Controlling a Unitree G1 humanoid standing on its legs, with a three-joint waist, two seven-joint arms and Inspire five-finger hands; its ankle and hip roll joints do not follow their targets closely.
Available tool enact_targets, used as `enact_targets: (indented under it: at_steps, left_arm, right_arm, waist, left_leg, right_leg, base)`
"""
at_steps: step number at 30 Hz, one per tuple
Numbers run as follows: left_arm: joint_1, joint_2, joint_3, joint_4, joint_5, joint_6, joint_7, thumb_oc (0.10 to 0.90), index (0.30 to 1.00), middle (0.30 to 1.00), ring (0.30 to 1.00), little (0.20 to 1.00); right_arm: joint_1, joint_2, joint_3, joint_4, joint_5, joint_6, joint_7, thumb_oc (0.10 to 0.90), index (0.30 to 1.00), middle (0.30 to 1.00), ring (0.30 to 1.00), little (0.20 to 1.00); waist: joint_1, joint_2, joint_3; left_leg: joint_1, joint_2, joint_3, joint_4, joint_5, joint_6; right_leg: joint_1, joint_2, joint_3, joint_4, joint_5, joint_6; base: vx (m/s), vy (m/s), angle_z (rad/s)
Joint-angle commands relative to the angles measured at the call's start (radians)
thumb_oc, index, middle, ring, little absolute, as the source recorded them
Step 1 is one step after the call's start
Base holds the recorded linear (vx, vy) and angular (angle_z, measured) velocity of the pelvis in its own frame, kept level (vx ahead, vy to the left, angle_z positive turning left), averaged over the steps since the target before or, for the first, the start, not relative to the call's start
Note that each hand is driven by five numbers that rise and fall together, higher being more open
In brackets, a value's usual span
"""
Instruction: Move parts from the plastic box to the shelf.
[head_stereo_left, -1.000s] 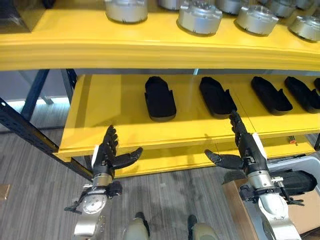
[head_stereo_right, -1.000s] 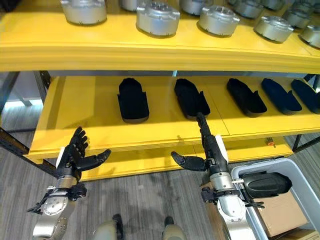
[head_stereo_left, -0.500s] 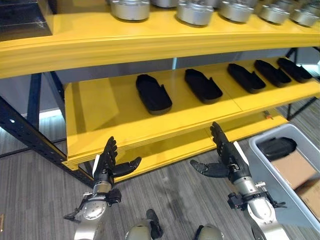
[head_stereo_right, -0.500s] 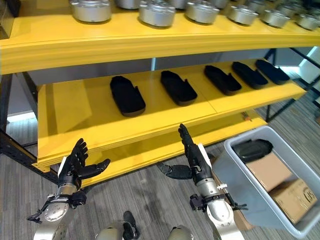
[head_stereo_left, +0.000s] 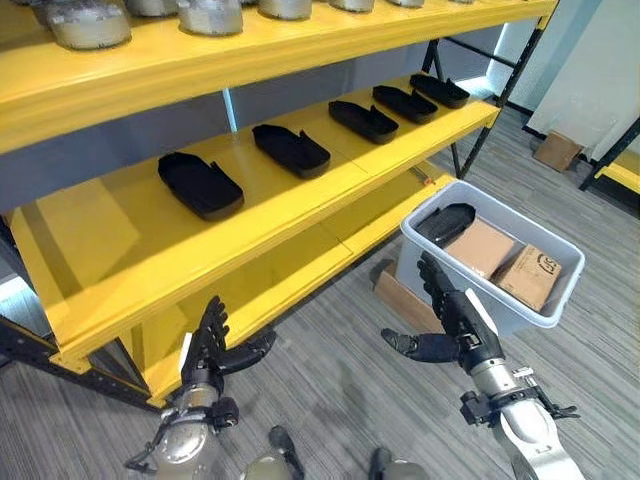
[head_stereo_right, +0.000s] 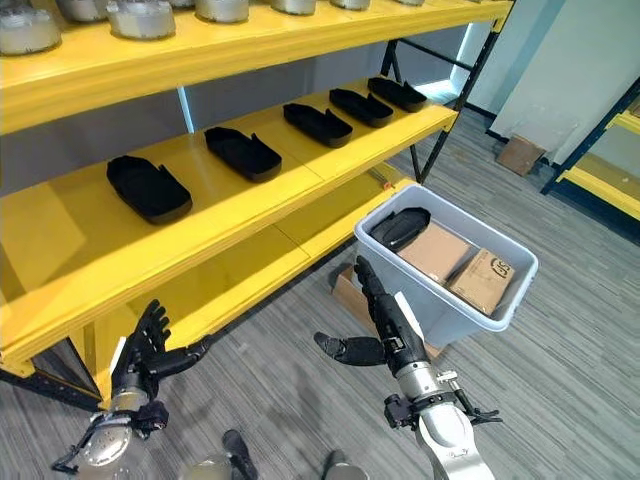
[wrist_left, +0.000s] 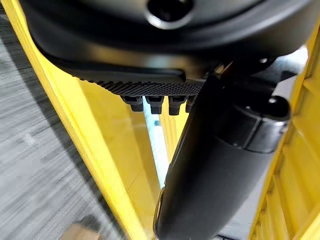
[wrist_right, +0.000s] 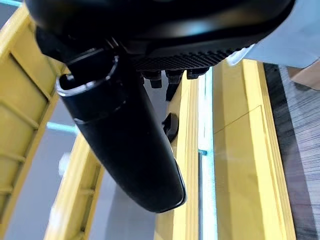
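A grey plastic box (head_stereo_left: 560, 300) stands on the floor at the right, with one black part (head_stereo_left: 446, 223) and cardboard cartons (head_stereo_left: 481, 246) inside. Several black parts (head_stereo_left: 200, 185) lie in a row on the yellow shelf's middle board (head_stereo_left: 130, 250). My right hand (head_stereo_left: 446, 322) is open, fingers straight, held just left of the box's near corner and holding nothing. Low at the left, my left hand (head_stereo_left: 208, 345) is open too, in front of the shelf's lower edge, empty.
Silver round parts (head_stereo_left: 90, 20) sit on the top board. A dark shelf post (head_stereo_left: 480, 105) stands at the rack's far end. A flat carton (head_stereo_left: 405, 298) lies under the box, and another carton (head_stereo_left: 556, 150) sits on the floor far right.
The camera has swung right and the whole scene has shifted left, so the plastic box now shows in full. Both hands stay open and empty.
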Motion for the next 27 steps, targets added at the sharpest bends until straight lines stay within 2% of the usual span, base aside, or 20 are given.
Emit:
enact_targets:
  at_steps: [1,6,10,11,12,13,14,16,17,18,19,20,22,24,26,27]
  left_arm:
    - [-0.034,0.064,0.012,-0.13,0.005,-0.115,-0.024,0.9,1.0,1.0,1.0,1.0]
    - [-0.032,0.048,-0.005,-0.118,0.011,-0.115,-0.024,0.9,1.0,1.0,1.0,1.0]
    - [-0.04,0.042,-0.026,-0.108,0.007,-0.118,-0.022,0.9,1.0,1.0,1.0,1.0]
    - [-0.045,0.034,-0.036,-0.106,0.002,-0.117,-0.02,0.9,1.0,1.0,1.0,1.0]
    - [-0.045,0.033,-0.037,-0.106,0.002,-0.117,-0.02,0.9,1.0,1.0,1.0,1.0]
    - [-0.049,0.032,-0.043,-0.104,-0.001,-0.118,-0.016,0.9,1.0,1.0,1.0,1.0]
    - [-0.057,0.031,-0.048,-0.102,-0.004,-0.117,-0.015,0.9,1.0,1.0,1.0,1.0]
    - [-0.062,0.024,-0.05,-0.108,-0.011,-0.118,-0.012,0.9,1.0,1.0,1.0,1.0]
    - [-0.064,0.018,-0.05,-0.109,-0.012,-0.117,-0.004,0.9,1.0,1.0,1.0,1.0]
    - [-0.064,0.018,-0.05,-0.109,-0.011,-0.117,-0.003,0.9,1.0,1.0,1.0,1.0]
    - [-0.068,0.012,-0.048,-0.108,-0.017,-0.117,-0.002,0.9,1.0,1.0,1.0,1.0]
    - [-0.07,0.01,-0.039,-0.101,-0.015,-0.118,-0.005,0.9,1.0,1.0,1.0,1.0]
    - [-0.075,0.008,-0.046,-0.104,-0.005,-0.123,-0.008,0.9,1.0,1.0,1.0,1.0]
    - [-0.093,0.013,-0.056,-0.098,0.006,-0.13,-0.006,0.9,1.0,1.0,1.0,1.0]
    - [-0.099,0.014,-0.058,-0.097,0.008,-0.132,-0.005,0.9,1.0,1.0,1.0,1.0]
    - [-0.101,0.01,-0.062,-0.1,-0.008,-0.138,-0.007,0.9,1.0,1.0,1.0,1.0]
  right_arm:
    - [-0.067,0.016,-0.08,-0.078,0.059,-0.129,-0.004,0.9,1.0,1.0,1.0,1.0]
    - [-0.054,0.012,-0.09,-0.087,0.077,-0.144,-0.007,0.9,1.0,1.0,1.0,1.0]
    - [-0.031,-0.003,-0.098,-0.096,0.081,-0.154,-0.005,0.9,1.0,1.0,1.0,1.0]
    - [-0.023,-0.012,-0.103,-0.104,0.077,-0.16,-0.008,0.9,1.0,1.0,1.0,1.0]
    - [-0.022,-0.012,-0.104,-0.105,0.077,-0.16,-0.008,0.9,1.0,1.0,1.0,1.0]
    - [-0.02,-0.017,-0.101,-0.104,0.077,-0.164,-0.012,0.9,1.0,1.0,1.0,1.0]
    - [-0.02,-0.018,-0.104,-0.108,0.078,-0.167,-0.014,0.9,1.0,1.0,1.0,1.0]
    - [-0.02,-0.022,-0.111,-0.107,0.074,-0.172,-0.023,0.9,1.0,1.0,1.0,1.0]
    - [-0.028,-0.024,-0.108,-0.101,0.068,-0.17,-0.029,0.9,1.0,1.0,1.0,1.0]
    - [-0.028,-0.024,-0.108,-0.1,0.068,-0.17,-0.029,0.9,1.0,1.0,1.0,1.0]
    - [-0.039,-0.021,-0.106,-0.095,0.066,-0.169,-0.033,0.9,1.0,1.0,1.0,1.0]
    - [-0.056,-0.017,-0.104,-0.079,0.065,-0.171,-0.029,0.9,1.0,1.0,1.0,1.0]
    - [-0.059,-0.022,-0.106,-0.07,0.056,-0.173,-0.025,0.9,1.0,1.0,1.0,1.0]
    - [-0.08,-0.022,-0.097,-0.045,0.041,-0.178,-0.032,0.9,1.0,1.0,1.0,1.0]
    - [-0.09,-0.023,-0.093,-0.043,0.032,-0.178,-0.033,0.9,1.0,1.0,1.0,1.0]
    - [-0.114,-0.014,-0.072,-0.044,0.024,-0.182,-0.031,0.9,1.0,1.0,1.0,1.0]
  waist:
    - [-0.006,-0.017,-0.049]
    - [-0.031,0.031,-0.045]
    - [-0.054,0.05,-0.029]
    - [-0.056,0.052,-0.011]
    - [-0.056,0.055,-0.008]
    - [-0.047,0.053,0.008]
    - [-0.042,0.052,0.022]
    - [-0.039,0.042,0.039]
    - [-0.025,0.043,0.047]
    - [-0.027,0.042,0.045]
    - [-0.01,0.04,0.049]
    - [0.01,0.037,0.049]
    - [0.029,0.046,0.062]
    - [0.052,0.057,0.083]
    - [0.06,0.062,0.091]
    - [0.072,0.072,0.098]
  left_leg:
    - [0.094,0.041,0.023,-0.274,0.243,-0.038]
    - [0.13,0.089,0.033,-0.322,0.315,-0.083]
    - [0.128,0.144,0.031,-0.282,0.347,-0.108]
    - [0.117,0.185,0.0,-0.213,0.391,-0.129]
    - [0.115,0.192,-0.004,-0.207,0.392,-0.133]
    - [0.106,0.199,-0.057,-0.164,0.43,-0.139]
    - [0.087,0.198,-0.1,-0.133,0.437,-0.138]
    - [0.047,0.146,-0.197,-0.058,0.385,-0.098]
    - [0.011,0.085,-0.255,-0.074,0.372,-0.058]
    - [0.008,0.082,-0.256,-0.074,0.371,-0.056]
    - [-0.022,0.006,-0.32,-0.108,0.331,-0.037]
    - [-0.052,-0.099,-0.399,-0.226,0.305,-0.021]
    - [-0.114,-0.154,-0.438,-0.312,0.379,-0.024]
    - [-0.177,-0.244,-0.502,-0.385,0.417,-0.03]
    - [-0.188,-0.262,-0.524,-0.407,0.431,-0.038]
    - [-0.165,-0.272,-0.571,-0.403,0.42,-0.009]
  right_leg:
    - [0.105,-0.016,0.033,-0.073,-0.003,0.012]
    - [0.118,0.038,0.044,-0.068,-0.042,-0.015]
    - [0.109,0.087,0.07,-0.027,-0.08,-0.055]
    - [0.121,0.124,0.089,-0.022,-0.096,-0.082]
    - [0.123,0.129,0.088,-0.023,-0.097,-0.085]
    - [0.127,0.144,0.105,-0.019,-0.098,-0.097]
    - [0.131,0.154,0.108,-0.018,-0.104,-0.109]
    - [0.134,0.16,0.121,-0.022,-0.108,-0.121]
    - [0.119,0.155,0.131,-0.026,-0.089,-0.121]
    - [0.117,0.153,0.129,-0.026,-0.09,-0.12]
    - [0.115,0.148,0.147,-0.035,-0.083,-0.114]
    - [0.114,0.15,0.178,-0.058,-0.07,-0.1]
    - [0.107,0.167,0.188,-0.061,-0.053,-0.102]
    - [0.103,0.197,0.206,-0.049,-0.06,-0.107]
    - [0.11,0.214,0.223,-0.043,-0.068,-0.11]
    - [0.113,0.236,0.279,-0.015,-0.094,-0.113]
  base:
    - [0.01,-0.086,-0.01]
    - [0.02,-0.147,0.11]
    - [0.01,-0.23,-0.08]
    - [0.04,-0.257,-0.16]
    - [0.03,-0.272,-0.29]
    - [-0.02,-0.151,-0.37]
    - [-0.04,-0.203,-0.42]
    - [-0.09,-0.109,-0.39]
    - [-0.1,-0.002,-0.29]
    - [-0.1,0.035,-0.41]
    - [0.08,0.039,-0.51]
    - [0.1,0.039,-0.52]
    - [0.11,0.028,-0.25]
    - [0.1,0.013,-0.41]
    - [0.09,0.047,-0.61]
    - [0.09,0.131,-0.83]
